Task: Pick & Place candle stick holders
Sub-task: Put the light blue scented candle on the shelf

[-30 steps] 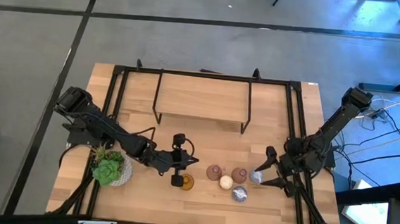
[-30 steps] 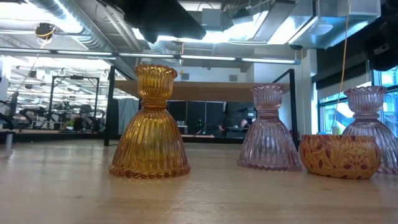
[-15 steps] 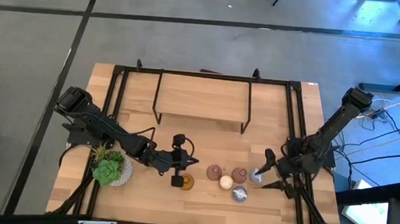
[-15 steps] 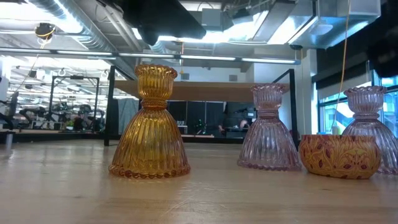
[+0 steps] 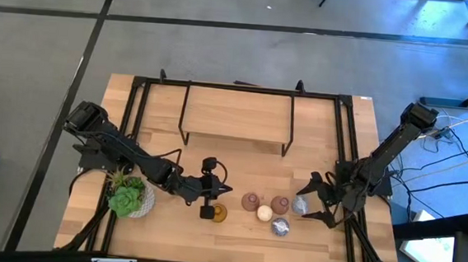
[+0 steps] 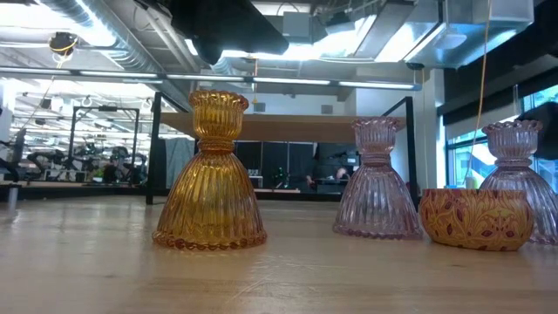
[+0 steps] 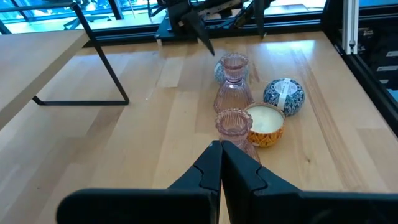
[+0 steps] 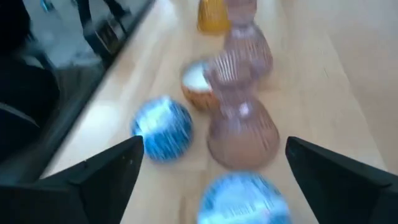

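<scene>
From the high view I've got the left gripper (image 5: 209, 198) parked over the front middle of the worktop (image 5: 235, 115), fingers pinched together, holding nothing, right beside the amber holder (image 5: 219, 213). To its right sit the pinkish holder (image 5: 250, 202), the cream candle bowl (image 5: 265, 212) and another pinkish holder (image 5: 280, 204), with a blue-and-white ball (image 5: 281, 226) in front of them and a second blue-and-white ball (image 5: 299, 206) at the end of the row. My right gripper (image 5: 310, 202) has its fingers spread wide, one on each side of that second ball's far end, gripping nothing. The succulent (image 5: 127, 194) in its white pot is off on the left side.

Low view: the amber ribbed holder (image 6: 210, 174) stands upright, a pinkish one (image 6: 376, 180) next, then the patterned bowl (image 6: 476, 218) and another glass holder (image 6: 516, 170) at the edge.

Left wrist view: shut fingers (image 7: 210, 169) point at two pink holders (image 7: 234, 82) in line, the candle bowl (image 7: 265, 125) and a blue ball (image 7: 283, 96) beside them.

Right wrist view is smeared, but I think that's a pink holder (image 8: 241, 122) dead ahead between the open fingers (image 8: 118, 163), blue balls (image 8: 163, 129) flanking it.
</scene>
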